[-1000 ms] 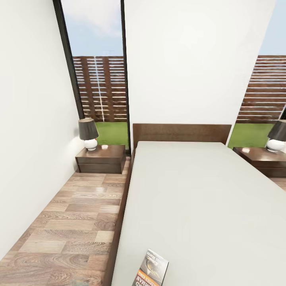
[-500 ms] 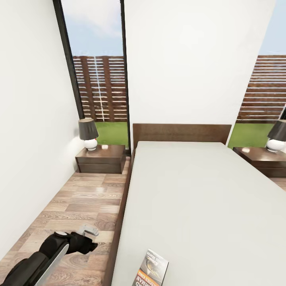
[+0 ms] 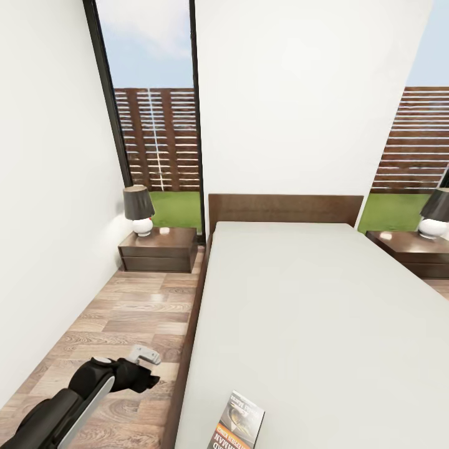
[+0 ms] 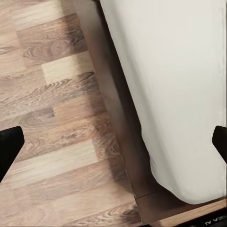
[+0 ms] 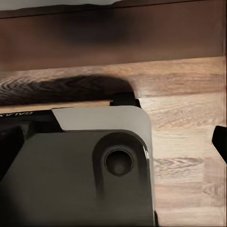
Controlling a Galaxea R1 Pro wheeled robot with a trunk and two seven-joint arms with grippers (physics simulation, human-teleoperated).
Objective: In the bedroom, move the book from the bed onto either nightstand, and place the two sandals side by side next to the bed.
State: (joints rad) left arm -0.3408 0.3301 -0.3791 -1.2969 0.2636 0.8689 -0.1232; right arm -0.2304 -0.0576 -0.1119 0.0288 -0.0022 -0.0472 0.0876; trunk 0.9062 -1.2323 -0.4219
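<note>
The book (image 3: 237, 424), dark-covered with an orange band, lies on the bed's pale grey mattress (image 3: 312, 312) near its foot, by the left side. My left gripper (image 3: 144, 369) hovers over the floor to the left of the bed frame, short of the book. In the left wrist view this gripper (image 4: 113, 144) is open, its fingertips (image 4: 9, 146) far apart over the floor planks and the mattress corner. The right gripper (image 5: 113, 142) looks open above the floor beside my own base (image 5: 94, 165). One nightstand (image 3: 159, 248) stands left of the headboard and another (image 3: 415, 249) to its right. The sandals are out of view.
Each nightstand carries a dark-shaded lamp (image 3: 138, 210). A strip of wood-plank floor (image 3: 118, 324) runs between the white left wall and the bed. Tall windows (image 3: 156, 125) show a slatted fence and grass.
My left arm has come up into the head view from the lower left and moved forward and up along the bed's left side. The book and the camera have not moved.
</note>
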